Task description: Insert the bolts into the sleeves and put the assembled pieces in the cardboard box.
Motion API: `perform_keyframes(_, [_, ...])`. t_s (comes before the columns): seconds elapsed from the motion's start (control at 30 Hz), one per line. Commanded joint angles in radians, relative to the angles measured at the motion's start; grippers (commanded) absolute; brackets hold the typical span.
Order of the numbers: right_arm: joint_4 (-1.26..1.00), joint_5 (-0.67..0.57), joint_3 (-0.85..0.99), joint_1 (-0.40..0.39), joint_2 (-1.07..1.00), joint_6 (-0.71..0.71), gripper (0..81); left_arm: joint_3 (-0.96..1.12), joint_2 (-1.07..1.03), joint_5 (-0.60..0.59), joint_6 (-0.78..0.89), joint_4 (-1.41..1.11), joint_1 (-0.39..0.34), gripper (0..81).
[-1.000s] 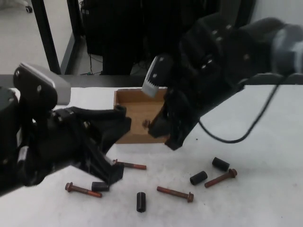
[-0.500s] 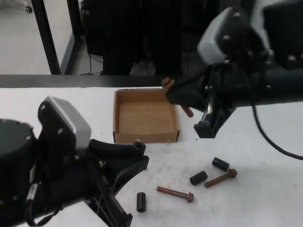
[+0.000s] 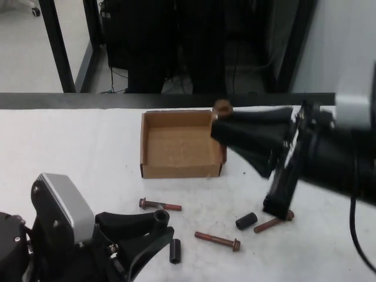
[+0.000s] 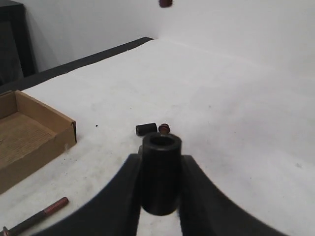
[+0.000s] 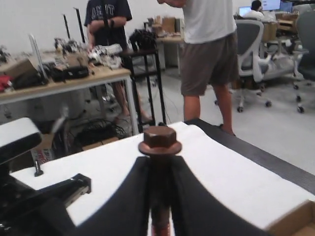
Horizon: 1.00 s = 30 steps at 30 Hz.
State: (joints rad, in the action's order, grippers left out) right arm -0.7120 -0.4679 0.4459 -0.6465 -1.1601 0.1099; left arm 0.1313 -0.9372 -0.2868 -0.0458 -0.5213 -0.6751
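Note:
My left gripper (image 4: 161, 166) is shut on a black sleeve (image 4: 161, 189), held upright with its bore open at the top; the high view shows that sleeve (image 3: 158, 218) at the near left. My right gripper (image 5: 158, 169) is shut on a rusty bolt (image 5: 158, 141), head up; in the high view its head (image 3: 222, 107) is over the right rim of the cardboard box (image 3: 179, 144). Loose on the bench lie four bolts (image 3: 160, 205) (image 3: 217, 239) (image 3: 273, 222) and four sleeves (image 3: 175, 251) (image 3: 246, 221), some hidden by the arms. I see nothing inside the box.
The bench is white, with a dark far edge (image 3: 117, 100). In the left wrist view the box's corner (image 4: 29, 130) is close by, with a loose sleeve (image 4: 146, 129) beyond. The right arm's body (image 3: 329, 158) hangs over the bench's right side. People and desks stand in the room behind.
The right arm has risen and shifted a little to the right, bolt still held. The left arm has drawn back toward the near edge with its sleeve, now covering the bench's near-left corner.

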Motion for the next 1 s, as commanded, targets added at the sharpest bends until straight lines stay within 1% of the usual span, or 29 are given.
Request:
perform_keyframes(0.0, [-0.096,0.007,-0.026,-0.024,-0.007,0.026,0.2,-0.001,-0.04,0.0,-0.007,-0.07,-0.003,0.8])
perform_keyframes(0.1, [-0.125,0.007,-0.027,-0.075,-0.032,0.018,0.2,-0.001,-0.115,-0.017,-0.013,-0.165,-0.003,0.8])
perform_keyframes(0.23, [-0.156,0.007,-0.027,-0.107,-0.054,0.013,0.2,-0.001,-0.212,-0.041,-0.029,-0.241,-0.003,0.8])
perform_keyframes(0.37, [-0.14,0.007,-0.027,-0.106,-0.054,-0.013,0.2,-0.001,-0.264,-0.064,-0.029,-0.31,-0.003,0.8])
perform_keyframes(0.47, [-0.115,0.005,-0.027,-0.106,-0.054,-0.03,0.2,0.002,-0.269,-0.101,0.015,-0.333,-0.003,0.8])
perform_keyframes(0.53, [-0.108,-0.009,-0.029,-0.106,-0.054,-0.041,0.2,0.001,-0.269,-0.104,0.036,-0.337,-0.003,0.8])
perform_keyframes(0.7, [-0.096,-0.025,-0.029,-0.106,-0.054,-0.042,0.2,0.001,-0.269,-0.107,0.088,-0.412,-0.044,0.8])
perform_keyframes(0.87, [-0.084,-0.025,-0.029,-0.106,-0.054,-0.042,0.2,0.004,-0.269,-0.107,0.102,-0.397,-0.092,0.8])
perform_keyframes(0.97, [-0.074,-0.028,-0.029,-0.106,-0.054,-0.042,0.2,0.004,-0.269,-0.096,0.11,-0.405,-0.104,0.8])
